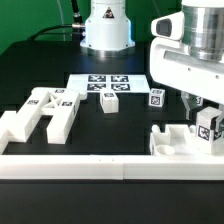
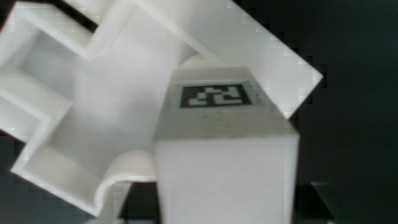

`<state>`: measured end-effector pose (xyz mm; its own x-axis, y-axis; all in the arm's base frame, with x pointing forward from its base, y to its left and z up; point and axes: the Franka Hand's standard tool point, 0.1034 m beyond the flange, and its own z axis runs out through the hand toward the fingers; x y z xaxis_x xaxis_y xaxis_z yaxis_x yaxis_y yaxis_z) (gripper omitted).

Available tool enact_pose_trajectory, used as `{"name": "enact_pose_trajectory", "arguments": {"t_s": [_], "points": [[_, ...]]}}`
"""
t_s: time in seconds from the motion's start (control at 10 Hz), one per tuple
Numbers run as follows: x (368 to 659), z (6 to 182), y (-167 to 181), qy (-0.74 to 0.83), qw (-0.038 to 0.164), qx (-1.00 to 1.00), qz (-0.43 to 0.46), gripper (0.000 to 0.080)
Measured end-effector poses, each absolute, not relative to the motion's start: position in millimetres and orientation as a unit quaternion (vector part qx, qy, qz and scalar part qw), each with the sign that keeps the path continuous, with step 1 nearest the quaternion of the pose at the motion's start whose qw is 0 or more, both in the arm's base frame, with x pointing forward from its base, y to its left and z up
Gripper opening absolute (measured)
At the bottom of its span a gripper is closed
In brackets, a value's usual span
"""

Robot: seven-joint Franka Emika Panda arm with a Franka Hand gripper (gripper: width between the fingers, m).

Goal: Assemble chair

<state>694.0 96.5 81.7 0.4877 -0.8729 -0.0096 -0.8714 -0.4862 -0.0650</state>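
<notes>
My gripper [image 1: 207, 112] is at the exterior view's right, shut on a white tagged chair part [image 1: 211, 126] that it holds upright just over a larger boxy white chair part [image 1: 176, 141]. In the wrist view the held part [image 2: 222, 130] fills the gap between my dark fingers [image 2: 157, 203], its tag facing the camera. The boxy part's open frame [image 2: 89, 90] lies right behind it; I cannot tell whether they touch. An H-shaped white frame lies at the exterior view's left. Two small tagged pegs [image 1: 110, 101] [image 1: 157, 97] stand near the middle.
The marker board [image 1: 108, 83] lies flat behind the pegs, in front of the robot base [image 1: 105, 30]. The long plain white border wall [image 1: 90, 166] runs along the table's front edge.
</notes>
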Motion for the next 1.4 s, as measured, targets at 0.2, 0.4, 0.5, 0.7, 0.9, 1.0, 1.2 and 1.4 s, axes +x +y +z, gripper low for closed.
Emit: {"name": "enact_pose_trajectory", "arguments": {"t_s": [0.2,0.4,0.5,0.7,0.9,1.0,1.2,1.4], "points": [[692.7,81.5,96.3,0.555,0.029,-0.831,-0.008,0.0291],[692.1,80.9,96.3,0.576,0.028,-0.817,-0.006,0.0369],[692.0,80.6,96.4,0.566,0.028,-0.824,-0.006,0.0369],[692.0,80.8,97.6,0.549,0.028,-0.835,-0.007,0.0623],[692.0,81.7,99.9,0.481,0.028,-0.876,-0.009,0.0641],[691.9,82.4,102.2,0.425,0.028,-0.905,-0.011,0.0641],[692.1,83.9,106.0,0.332,0.026,-0.943,-0.015,0.0649],[692.1,85.2,109.9,0.267,0.027,-0.963,-0.018,0.0649]]}}
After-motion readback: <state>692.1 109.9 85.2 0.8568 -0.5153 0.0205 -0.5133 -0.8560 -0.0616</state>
